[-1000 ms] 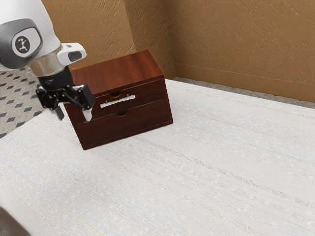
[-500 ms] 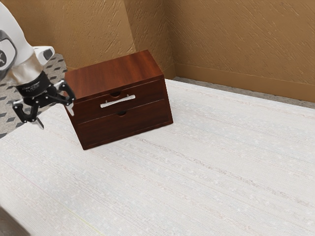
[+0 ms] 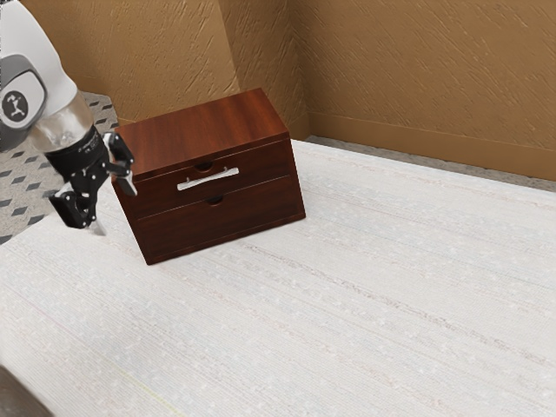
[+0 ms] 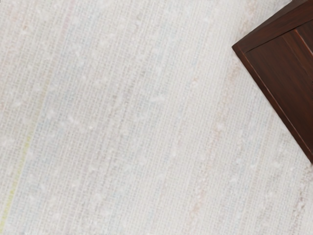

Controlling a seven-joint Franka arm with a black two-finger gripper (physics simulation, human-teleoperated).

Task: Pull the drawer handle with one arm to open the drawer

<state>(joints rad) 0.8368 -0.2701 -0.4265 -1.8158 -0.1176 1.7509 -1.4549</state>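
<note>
Two drawers front the dark wooden cabinet [image 3: 204, 130], one above the other. Both fronts lie flush with the case, so neither is pulled out. The upper drawer [image 3: 252, 169] carries the pale bar handle [image 3: 208, 179], set slightly aslant across its front. The lower drawer [image 3: 243, 213] has a small dark notch near its top edge. The cabinet stands on the white bench [image 3: 365, 313], toward the far corner, close to the tan wall [image 3: 417, 69].

My fingers [image 3: 127, 176] hang off the cabinet's end at the exterior view's left, spread wide and holding nothing. One fingertip sits just beside the cabinet's edge, about level with the upper drawer; whether it touches the wood I cannot tell. The other points down toward the bench, further to the exterior view's left. The handle is well apart from both, over on the front face. My arm [image 3: 35, 78] comes in from the upper left, above the grey patterned floor [image 3: 26, 165].

From my wrist I look down on the bench's woven surface [image 4: 122, 127], with a corner of the cabinet [image 4: 283, 63] beside it.
</note>
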